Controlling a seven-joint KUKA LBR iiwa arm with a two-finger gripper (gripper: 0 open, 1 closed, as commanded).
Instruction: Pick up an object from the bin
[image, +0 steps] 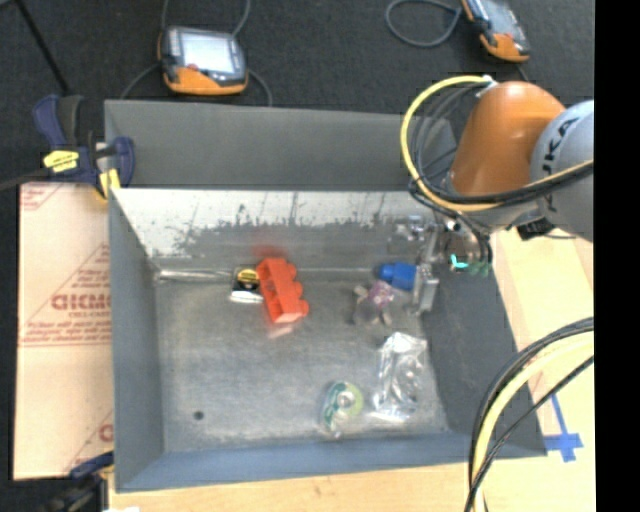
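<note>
Overhead, the arm: it comes in from the right, with its orange cover (500, 135) and looping cables (407, 140) hanging over the bin's back right corner.
Bin (140, 330): grey metal, mostly bare floor, with six loose things in all, none heaped.
Gripper (427, 285): low at the back right, close to the far wall.
Pincer state: I cannot tell from here whether it is released or clenched.
Nearest thing: one small blue piece (397, 274), just left of the gripper at the back right (whether they touch I cannot make out).
Close neighbour: one small purplish piece (378, 297), just in front and to the left of the blue piece, crowding that side of it.
Clear plastic bag (400, 375): one, crumpled, at the front right, well clear of the gripper.
Round pale-green thing (342, 403): one, just left of the bag, near the front wall.
Orange block (282, 290): one, ridged, around the middle back, well apart from the gripper.
Black-and-yellow piece (245, 283): one, small, right against the orange block's left side.
In the way: the cover and cables hide part of the bin's far right wall.
</note>
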